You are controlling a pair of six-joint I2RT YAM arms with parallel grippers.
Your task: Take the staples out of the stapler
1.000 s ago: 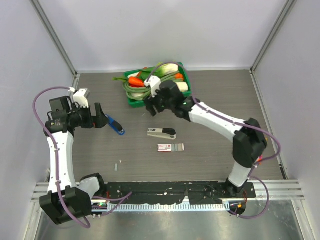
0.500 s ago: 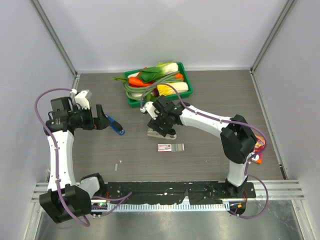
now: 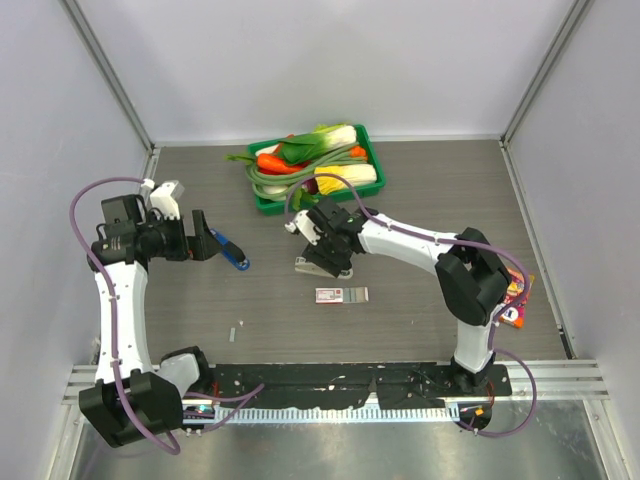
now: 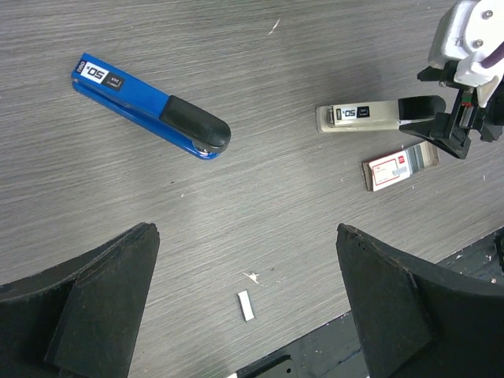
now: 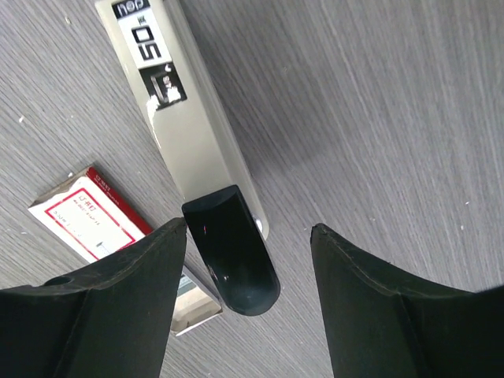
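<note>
Grey wood-grain table inside pale walls. Top view: green tray of vegetables at the far side. The right gripper is low over the grey stapler mid-table, with the red-and-white staple box just in front of it. The left gripper is at the left, beside the blue stapler. A short strip of staples lies loose near the front edge, well apart from both staplers.

Left wrist view: fingers spread wide, holding nothing. Blue stapler upper left, grey stapler and box to the right, staples on bare table between the fingers.

Right wrist view: jaws apart, straddling the black end of the grey stapler, clear gap on the right side, no grip seen. Box lies just beside it.
</note>
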